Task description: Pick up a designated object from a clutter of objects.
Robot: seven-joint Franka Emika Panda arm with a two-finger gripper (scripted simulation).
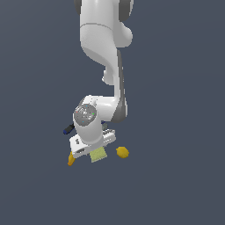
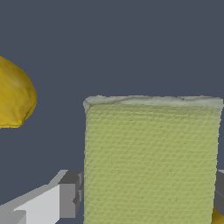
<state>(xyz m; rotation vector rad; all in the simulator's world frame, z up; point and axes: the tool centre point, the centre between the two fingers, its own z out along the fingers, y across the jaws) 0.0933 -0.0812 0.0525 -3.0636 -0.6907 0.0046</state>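
Observation:
The designated object, a flat yellow-green pad with a fine grid texture, fills the space between my fingers in the wrist view. One grey fingertip sits against one side edge of it, and the other fingertip shows at the opposite edge. My gripper looks shut on the pad across its width. In the exterior view the pad pokes out beneath the white hand, with the gripper low over the clutter of objects.
A lemon lies close to the pad, towards the exterior view's right. The banana sticks out at the exterior view's left of the hand. The dark handle of a screwdriver shows behind the wrist.

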